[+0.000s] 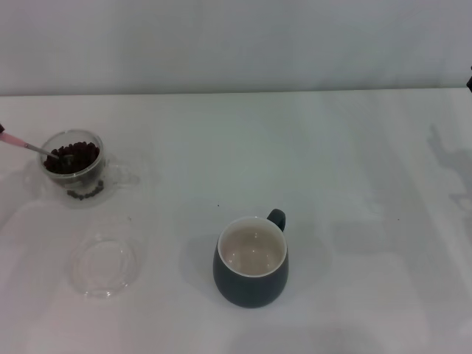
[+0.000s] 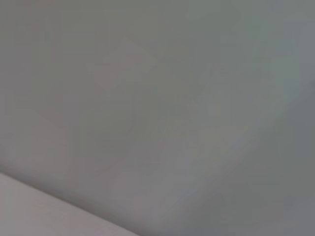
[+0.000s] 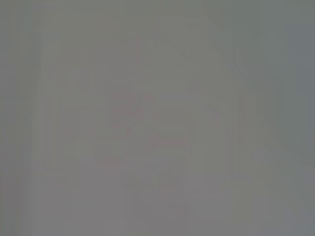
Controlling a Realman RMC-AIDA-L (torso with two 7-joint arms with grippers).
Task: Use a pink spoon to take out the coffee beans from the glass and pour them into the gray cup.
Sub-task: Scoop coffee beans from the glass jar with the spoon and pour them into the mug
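glass far left holding coffee beans and spoon, cup centre front

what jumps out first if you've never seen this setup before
The dark gray cup stands out most, sitting empty near the front middle of the white table with its handle turned away. At the far left is the small glass heaped with dark coffee beans, the pink spoon dipping in from the left edge. A clear round dish lies flat in front of the glass; neither gripper shows.
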